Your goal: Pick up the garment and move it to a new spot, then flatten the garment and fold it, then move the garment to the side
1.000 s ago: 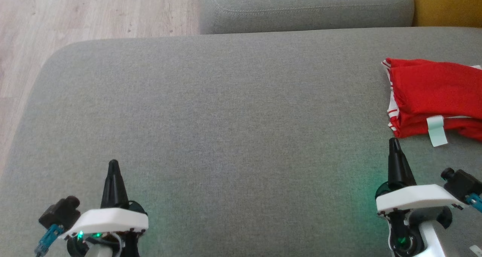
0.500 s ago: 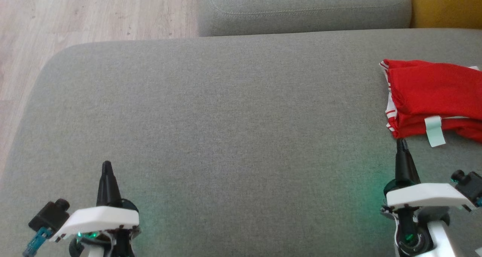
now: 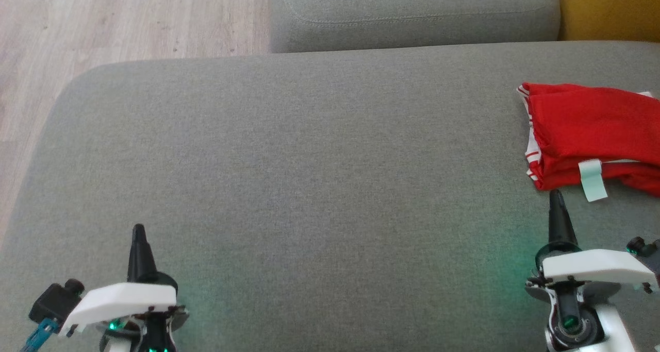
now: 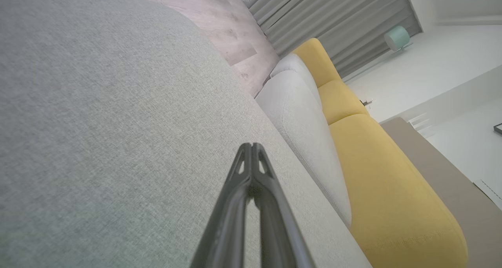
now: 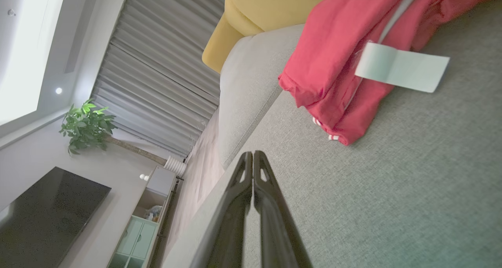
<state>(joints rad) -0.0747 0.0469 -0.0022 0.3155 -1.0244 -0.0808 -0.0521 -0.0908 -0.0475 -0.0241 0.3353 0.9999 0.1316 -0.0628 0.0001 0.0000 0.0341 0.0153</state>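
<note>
Finding the folded red garment [image 3: 593,130] lying on the grey sofa seat [image 3: 309,161], just ahead of the right gripper [image 3: 555,197] and toward its outer side, not touching. Judging its long axis as running crosswise to those fingers. Recording both jaw pairs pressed together, gripping nothing. Placing the left gripper [image 3: 138,232] well apart; rating the right arm nearer.

We get soft, even light on the grey sofa seat [image 3: 330,161], no hard shadows, plus green LED glow [image 3: 505,259] spilling onto the fabric low in the head view. Wrist views bend hard at the edges; the bright patch [image 5: 23,44] upper left in the right one is blown out.
</note>
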